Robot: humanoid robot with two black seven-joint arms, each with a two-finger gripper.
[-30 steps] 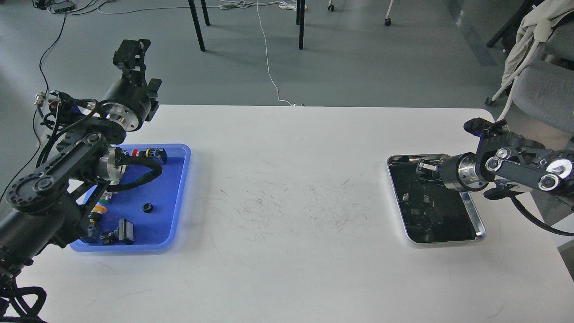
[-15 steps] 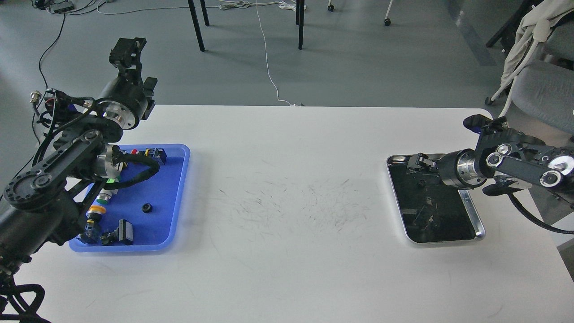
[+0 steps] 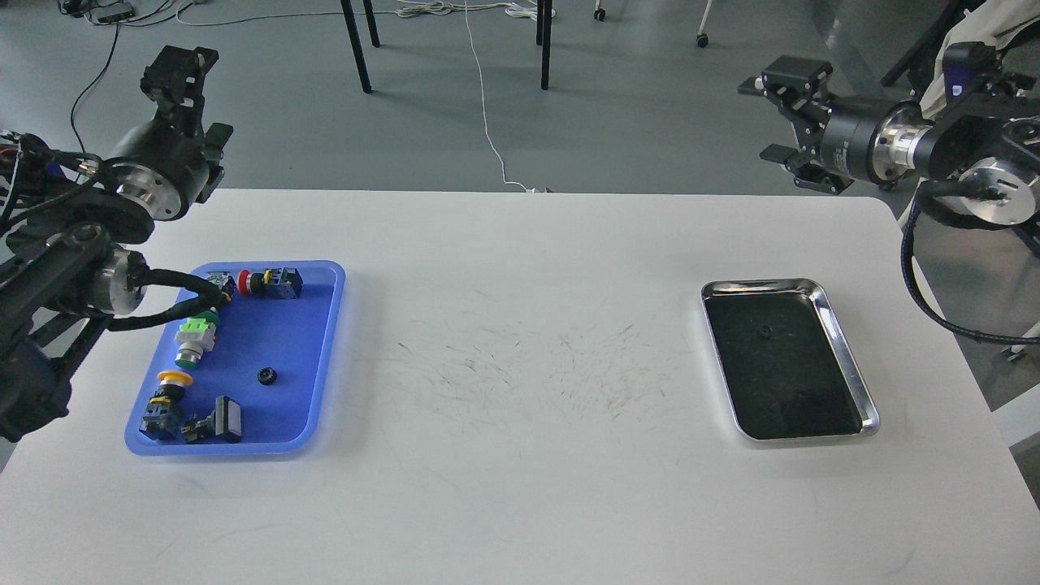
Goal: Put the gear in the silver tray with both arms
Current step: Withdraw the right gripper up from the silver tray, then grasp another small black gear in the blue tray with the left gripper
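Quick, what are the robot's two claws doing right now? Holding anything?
Left gripper: raised beyond the table's far left corner; jaws open, holding nothing.
Right gripper: jaws open, holding nothing, raised beyond the table's far edge.

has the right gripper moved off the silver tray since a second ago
Yes. The right gripper has moved up and away from the silver tray; it was over the tray's far end, and now shows beyond the table's far edge.

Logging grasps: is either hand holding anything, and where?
Nothing held: left hand and right hand are both raised and empty.
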